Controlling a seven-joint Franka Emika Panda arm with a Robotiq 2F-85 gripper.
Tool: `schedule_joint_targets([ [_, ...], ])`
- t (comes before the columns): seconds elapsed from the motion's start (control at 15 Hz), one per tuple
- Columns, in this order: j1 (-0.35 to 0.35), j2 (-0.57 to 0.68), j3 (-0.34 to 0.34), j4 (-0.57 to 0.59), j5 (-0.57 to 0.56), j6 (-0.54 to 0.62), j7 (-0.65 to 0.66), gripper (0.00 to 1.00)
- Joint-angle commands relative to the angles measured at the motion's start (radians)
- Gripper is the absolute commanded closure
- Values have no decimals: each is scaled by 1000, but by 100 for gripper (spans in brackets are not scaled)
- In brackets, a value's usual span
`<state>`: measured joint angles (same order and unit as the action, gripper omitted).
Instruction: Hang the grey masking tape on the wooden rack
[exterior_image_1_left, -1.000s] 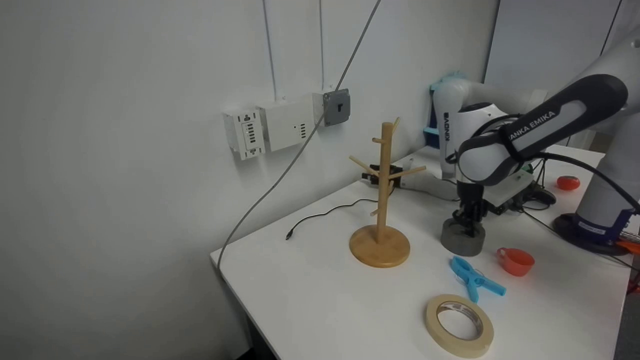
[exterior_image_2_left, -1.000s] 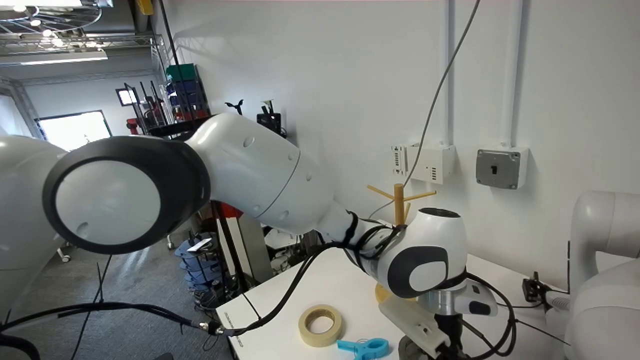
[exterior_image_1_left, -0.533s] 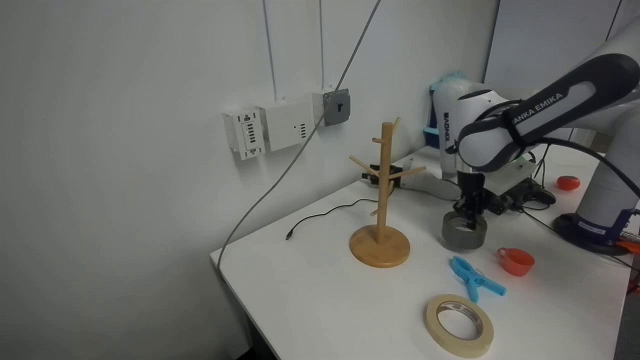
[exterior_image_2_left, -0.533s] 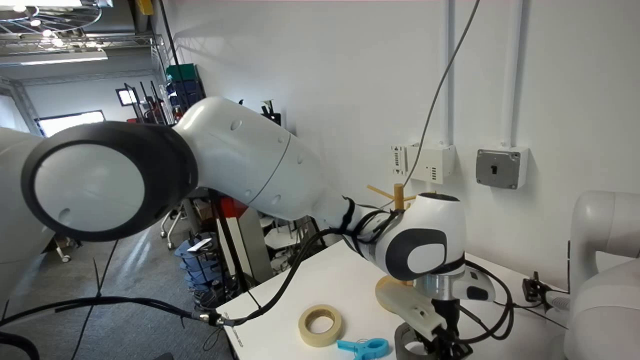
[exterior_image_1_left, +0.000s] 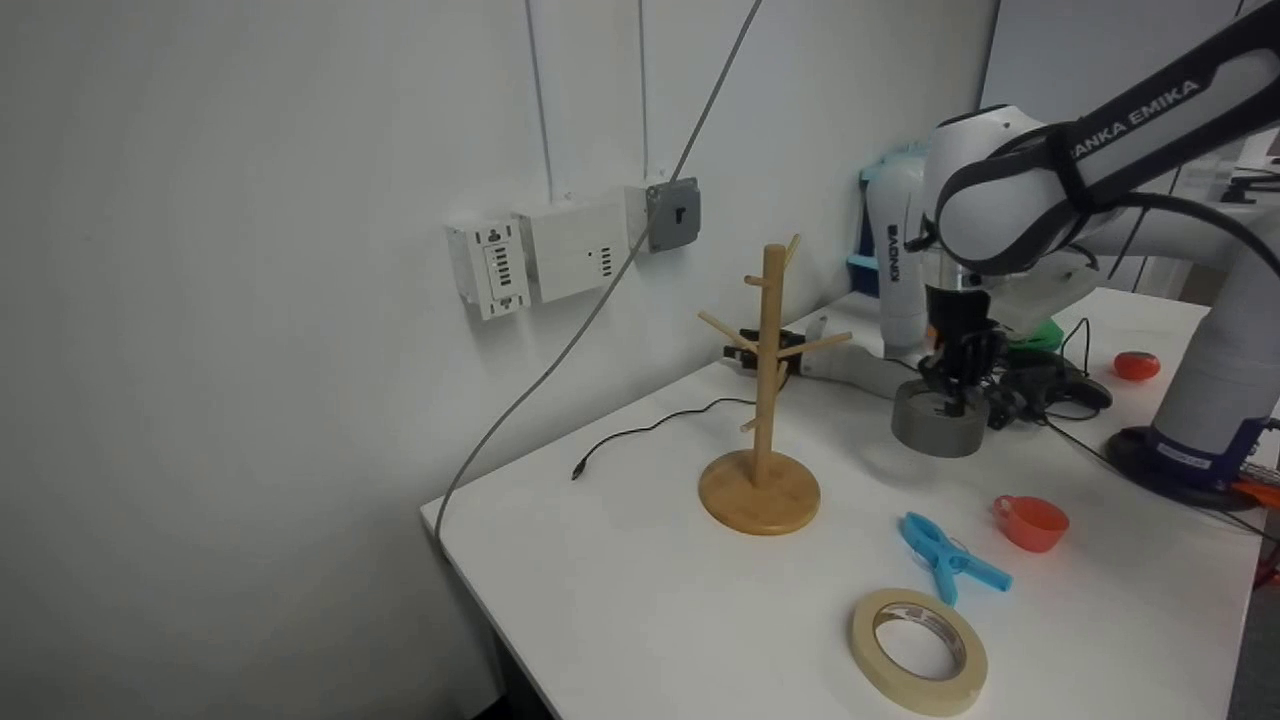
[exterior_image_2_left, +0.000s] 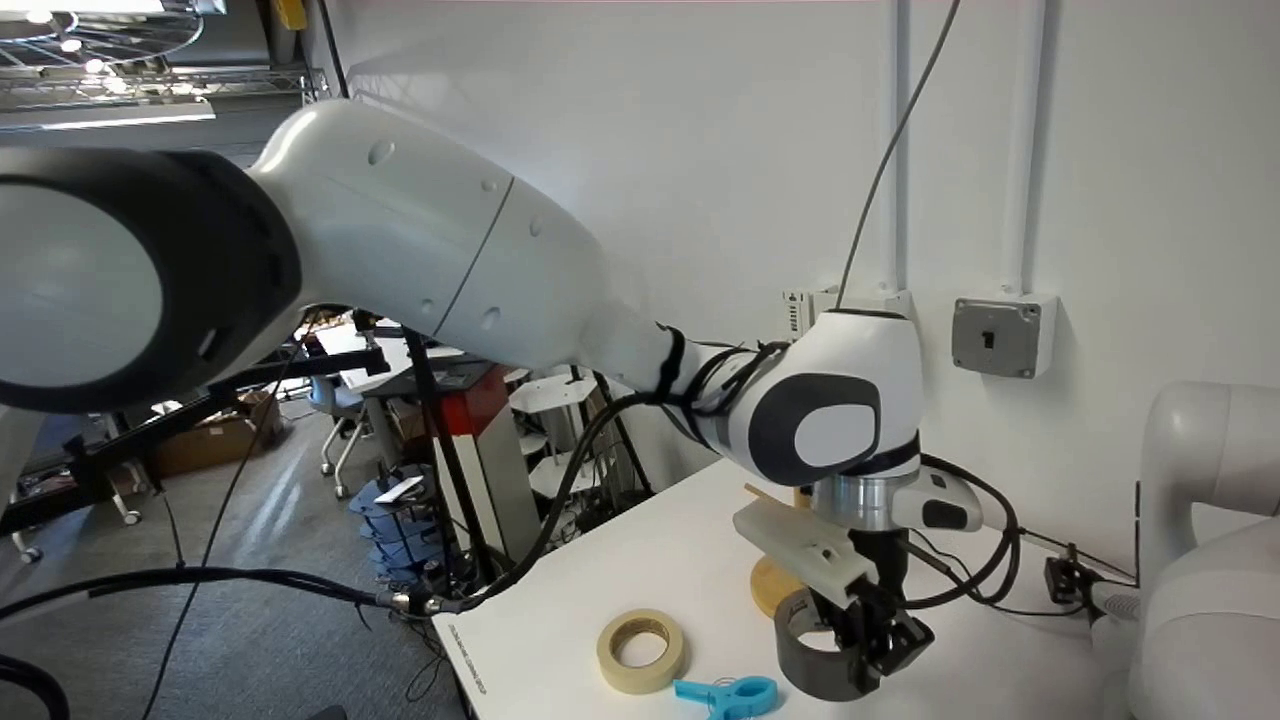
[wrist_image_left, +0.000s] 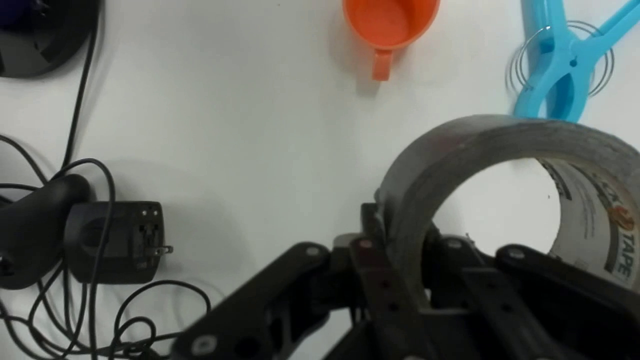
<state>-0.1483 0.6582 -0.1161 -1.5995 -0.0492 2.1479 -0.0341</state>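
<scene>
The grey masking tape (exterior_image_1_left: 937, 430) is held in the air above the white table in both exterior views (exterior_image_2_left: 815, 665). In the wrist view the tape (wrist_image_left: 480, 142) fills the right side, its hole facing the camera. My gripper (exterior_image_1_left: 955, 400) is shut on the tape's wall, one finger inside the hole and one outside; the wrist view shows both fingers (wrist_image_left: 402, 240). The wooden rack (exterior_image_1_left: 767, 400) stands upright on the table, left of the gripper, its pegs bare. In an exterior view the arm hides most of the rack, leaving part of its base (exterior_image_2_left: 770, 587).
A cream tape ring (exterior_image_1_left: 922, 692), a blue clamp (exterior_image_1_left: 940, 555) and a red cup (exterior_image_1_left: 1036, 525) lie on the table near the rack. A black adapter with cables (wrist_image_left: 117, 242) lies beside the gripper. A second white robot arm (exterior_image_2_left: 1200, 610) stands near the wall.
My gripper has risen with the grey tape in it, lifting the tape off the table. The rack, clamp, cup and cream ring have not moved.
</scene>
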Motion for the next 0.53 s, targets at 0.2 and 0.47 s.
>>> schedule_joint_targets([
  [0.2, -10, -182, 16, -149, 11, 25, -40, 95],
  [0.47, -5, -263, 16, -205, 9, 72, -41, 95],
])
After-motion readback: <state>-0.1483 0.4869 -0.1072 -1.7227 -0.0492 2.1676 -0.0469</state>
